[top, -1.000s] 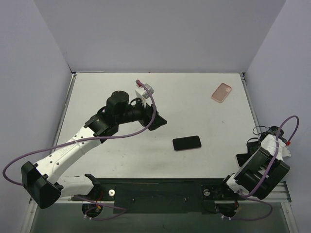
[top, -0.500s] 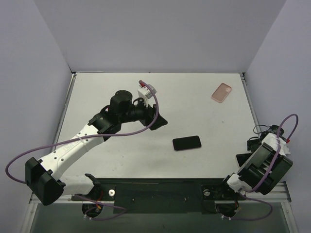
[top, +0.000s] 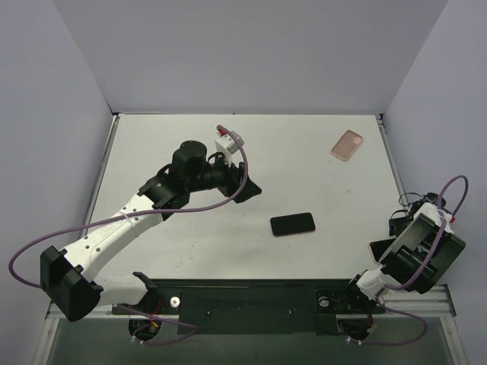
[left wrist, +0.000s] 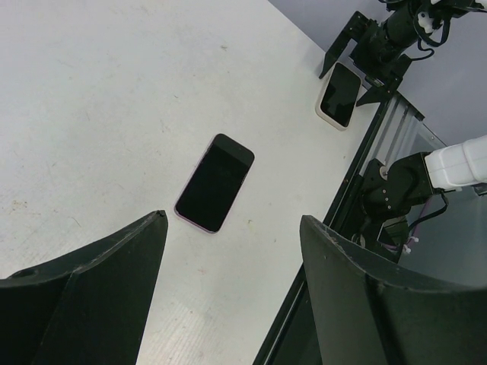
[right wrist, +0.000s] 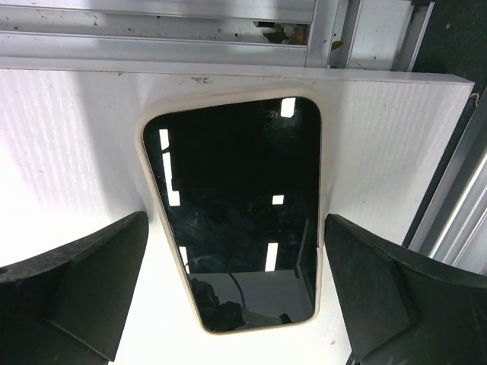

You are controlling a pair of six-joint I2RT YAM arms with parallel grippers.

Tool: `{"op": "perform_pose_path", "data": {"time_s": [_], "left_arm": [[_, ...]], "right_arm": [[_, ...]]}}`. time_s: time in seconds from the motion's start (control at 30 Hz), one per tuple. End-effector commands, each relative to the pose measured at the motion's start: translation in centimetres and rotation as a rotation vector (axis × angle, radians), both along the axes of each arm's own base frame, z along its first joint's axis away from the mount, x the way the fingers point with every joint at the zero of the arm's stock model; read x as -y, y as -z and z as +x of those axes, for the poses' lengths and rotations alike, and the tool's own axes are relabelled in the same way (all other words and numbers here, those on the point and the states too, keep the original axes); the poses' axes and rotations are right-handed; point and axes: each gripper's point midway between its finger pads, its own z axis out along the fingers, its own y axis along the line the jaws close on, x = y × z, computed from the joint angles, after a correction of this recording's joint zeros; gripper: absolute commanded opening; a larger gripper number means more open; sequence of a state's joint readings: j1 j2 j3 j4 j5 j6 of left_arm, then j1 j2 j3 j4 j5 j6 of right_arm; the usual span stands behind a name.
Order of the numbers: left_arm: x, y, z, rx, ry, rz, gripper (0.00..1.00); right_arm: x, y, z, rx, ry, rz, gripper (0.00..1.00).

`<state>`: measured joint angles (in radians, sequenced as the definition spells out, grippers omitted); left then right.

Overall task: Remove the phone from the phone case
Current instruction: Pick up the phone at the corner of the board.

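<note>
A phone (right wrist: 236,205) with a black screen lies face up in a cream phone case (right wrist: 154,228) at the table's right edge, near the front (top: 378,249). My right gripper (right wrist: 236,228) hangs open just above it, one finger on either side of its near end and neither touching it; the left wrist view shows the same stance (left wrist: 340,94). My left gripper (top: 249,190) is open and empty over the middle of the table. A bare black phone (left wrist: 214,182) lies on the table beyond its fingertips.
The bare black phone (top: 292,224) with a purplish rim lies flat mid-table. A pink case (top: 347,145) rests at the back right. The table's metal rail (right wrist: 228,34) runs just to the right of the cased phone. Grey walls enclose the back and sides.
The right arm has shifted a little above the cased phone, and more of the phone shows from above. The left arm swung slightly right, then stayed still. Both grippers stayed open.
</note>
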<state>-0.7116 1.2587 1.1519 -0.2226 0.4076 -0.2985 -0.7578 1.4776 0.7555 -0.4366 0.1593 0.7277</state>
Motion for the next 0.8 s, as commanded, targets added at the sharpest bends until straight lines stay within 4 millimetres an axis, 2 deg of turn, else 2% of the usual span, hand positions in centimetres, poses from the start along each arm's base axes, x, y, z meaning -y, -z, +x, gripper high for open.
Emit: {"op": "perform_pose_path", "data": {"time_s": [0.0,0.03,0.1,0.3,0.57,0.6,0.7,0.73,0.77], "left_arm": [[0.2,-1.2,0.7,0.046,-0.004,-0.021,0.80],[0.0,-1.3,0.8,0.047,-0.008,-0.022,0.80],[-0.1,-1.4,0.8,0.046,-0.011,-0.025,0.80],[-0.3,-1.7,0.9,0.055,-0.019,-0.030,0.80],[-0.3,-1.9,0.7,0.066,-0.017,-0.039,0.80],[-0.4,-2.0,0.7,0.067,-0.017,-0.040,0.80],[-0.6,-2.2,0.8,0.073,-0.032,-0.040,0.80],[-0.7,-2.1,1.0,0.076,-0.041,-0.032,0.80],[-0.8,-2.0,1.0,0.075,-0.044,-0.030,0.80]], "right_arm": [[-1.2,0.9,-1.4,-0.067,-0.001,0.050,0.89],[-1.4,1.0,-1.5,-0.069,-0.001,0.057,0.84],[-1.7,1.3,-1.6,-0.064,0.000,0.067,0.82],[-2.4,1.7,-2.2,-0.058,0.040,0.065,0.83],[-2.5,1.9,-1.6,-0.020,-0.002,0.073,0.78],[-2.5,2.0,-1.4,-0.007,-0.006,0.069,0.68],[-3.2,2.4,-0.5,0.045,-0.032,0.086,0.49],[-3.2,2.4,-0.2,0.055,-0.044,0.083,0.38],[-3.3,2.2,0.1,0.074,-0.053,0.079,0.35]]}}
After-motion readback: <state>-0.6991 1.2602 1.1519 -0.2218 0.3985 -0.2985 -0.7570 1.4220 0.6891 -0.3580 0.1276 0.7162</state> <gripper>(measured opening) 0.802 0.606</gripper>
